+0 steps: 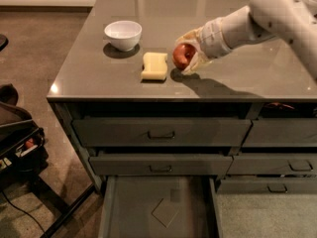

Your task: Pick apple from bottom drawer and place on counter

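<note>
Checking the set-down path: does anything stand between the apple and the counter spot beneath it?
Nothing visible does. The gripper holds the apple low over bare counter; the sponge lies beside it, apart, the bowl farther off.

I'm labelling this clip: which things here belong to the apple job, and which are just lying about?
Job: apple, held in the gripper low over the counter; open bottom drawer.
Lying about: white bowl, yellow sponge, closed upper drawers.

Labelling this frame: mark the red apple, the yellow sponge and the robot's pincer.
Small round red apple [181,59]: camera view, centre of its face.
Pale yellow rectangular sponge [154,66]: camera view, middle of top.
Pincer [184,53]: camera view, midway between fingertips, shut on the apple over the glossy grey counter [237,81].
</note>
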